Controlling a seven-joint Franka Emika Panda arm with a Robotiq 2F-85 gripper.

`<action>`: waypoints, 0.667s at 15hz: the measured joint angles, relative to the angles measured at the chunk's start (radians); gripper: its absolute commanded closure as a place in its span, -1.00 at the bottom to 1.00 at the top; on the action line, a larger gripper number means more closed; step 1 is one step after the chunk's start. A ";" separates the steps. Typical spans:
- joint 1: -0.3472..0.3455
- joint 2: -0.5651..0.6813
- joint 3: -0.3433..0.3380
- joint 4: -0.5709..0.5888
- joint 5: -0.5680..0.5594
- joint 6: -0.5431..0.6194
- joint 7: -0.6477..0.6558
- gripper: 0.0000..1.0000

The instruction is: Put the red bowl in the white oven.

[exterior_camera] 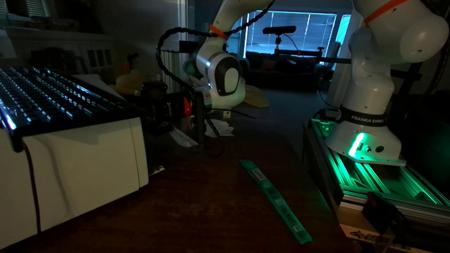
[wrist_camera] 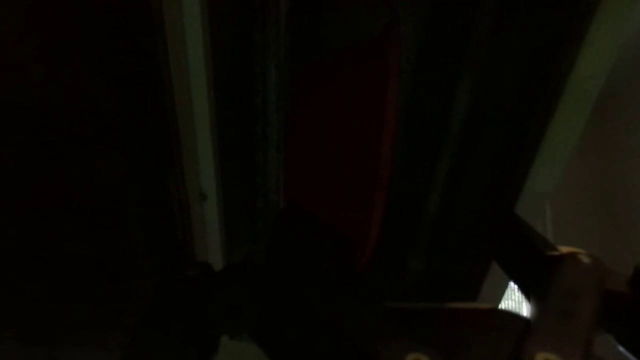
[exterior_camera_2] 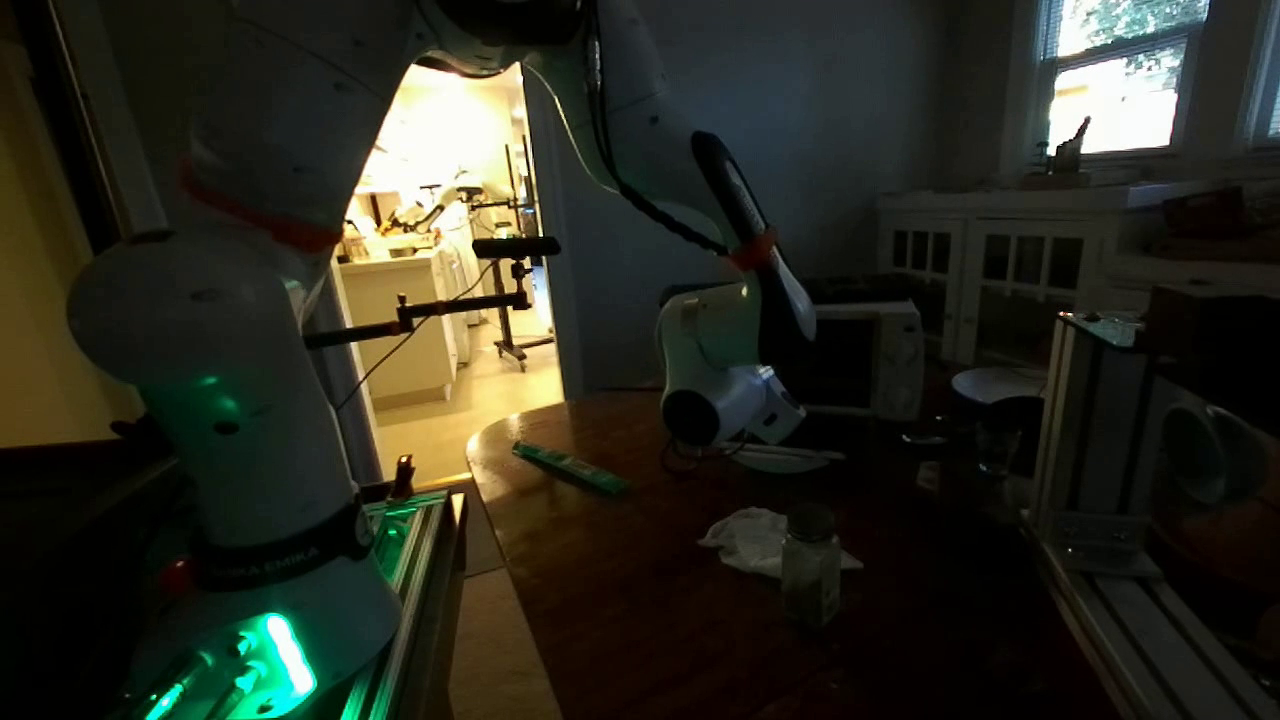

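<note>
The white oven (exterior_camera: pixel 88 182) stands at the left in an exterior view and also shows behind the arm in an exterior view (exterior_camera_2: pixel 893 360). My gripper (exterior_camera: pixel 151 107) is turned sideways at the oven's front; its fingertips are hidden there. In the very dark wrist view, a deep red curved shape, the red bowl (wrist_camera: pixel 340 145), lies between the pale oven edges. A dark part of the gripper covers its lower end. I cannot tell whether the fingers are shut on the bowl. In an exterior view the wrist hides the gripper, and the bowl is not visible there.
A black keyboard-like thing (exterior_camera: pixel 52 98) with a cable lies on the oven. A long green packet (exterior_camera: pixel 276 200) lies on the table. A jar (exterior_camera_2: pixel 812 575) stands by crumpled white paper (exterior_camera_2: pixel 745 540). A pale flat thing (exterior_camera_2: pixel 785 458) lies below the wrist. A metal frame (exterior_camera_2: pixel 1062 450) stands right.
</note>
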 measured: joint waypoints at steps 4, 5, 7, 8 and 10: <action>0.006 -0.029 -0.013 -0.004 0.000 0.122 -0.004 -1.00; 0.006 -0.044 -0.018 -0.007 -0.001 0.153 -0.005 -1.00; 0.006 -0.082 -0.025 -0.014 -0.020 0.216 -0.006 -1.00; 0.007 -0.108 -0.026 -0.019 -0.043 0.252 -0.006 -1.00; 0.007 -0.169 -0.026 -0.031 -0.108 0.330 0.000 -1.00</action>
